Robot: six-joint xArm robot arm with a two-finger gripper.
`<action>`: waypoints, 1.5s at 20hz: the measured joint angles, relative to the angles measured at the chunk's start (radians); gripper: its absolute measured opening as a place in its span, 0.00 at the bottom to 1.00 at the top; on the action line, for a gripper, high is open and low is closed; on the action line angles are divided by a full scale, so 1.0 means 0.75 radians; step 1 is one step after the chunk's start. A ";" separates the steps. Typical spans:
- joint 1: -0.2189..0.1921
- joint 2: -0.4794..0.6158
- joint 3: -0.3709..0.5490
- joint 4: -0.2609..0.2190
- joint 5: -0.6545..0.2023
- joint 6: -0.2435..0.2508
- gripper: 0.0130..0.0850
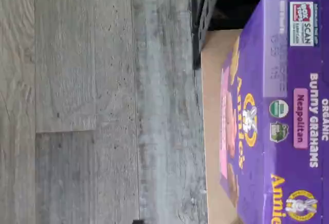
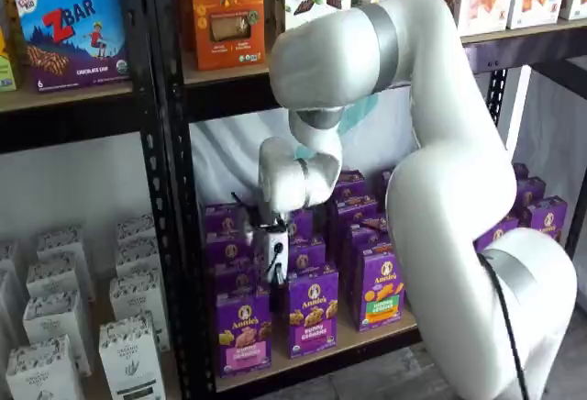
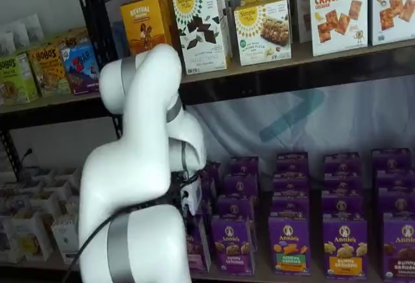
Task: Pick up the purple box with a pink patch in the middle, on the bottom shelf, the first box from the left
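The white arm (image 2: 440, 198) fills the near field in both shelf views, bending down toward the lower bay of the black rack (image 2: 170, 189). Its gripper (image 2: 275, 270) hangs just above the left front boxes; in a shelf view the black fingers are seen narrow and side-on, so the frames alone do not show a gap, though the jaws stand at their widest and nothing is held between them.

The purple box (image 2: 243, 331) stands upright at the front left of the bottom shelf (image 2: 367, 340), a pink band across its lower front, directly below the gripper and apart from it. Just to its right stands a purple box with a purple label (image 2: 312, 311), and further right a purple box with an orange and green patch (image 2: 380, 288). In the wrist view the purple box (image 1: 272, 116) appears close up, its top reading "Bunny Grahams Neapolitan", beside the tan shelf edge and the grey plank floor (image 1: 92, 100).

Further rows of purple boxes extend behind. On the higher shelf (image 2: 229, 70) stands an orange box (image 2: 226, 10).
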 joint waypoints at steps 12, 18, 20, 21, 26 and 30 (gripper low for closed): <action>0.004 -0.003 -0.037 0.128 0.022 -0.106 1.00; 0.021 0.031 -0.077 0.126 0.013 -0.087 1.00; 0.025 0.048 -0.095 0.126 0.007 -0.082 1.00; 0.026 0.059 -0.107 0.122 0.005 -0.078 1.00; 0.031 0.126 -0.180 0.106 0.012 -0.058 1.00; 0.036 0.182 -0.247 0.066 0.035 -0.016 1.00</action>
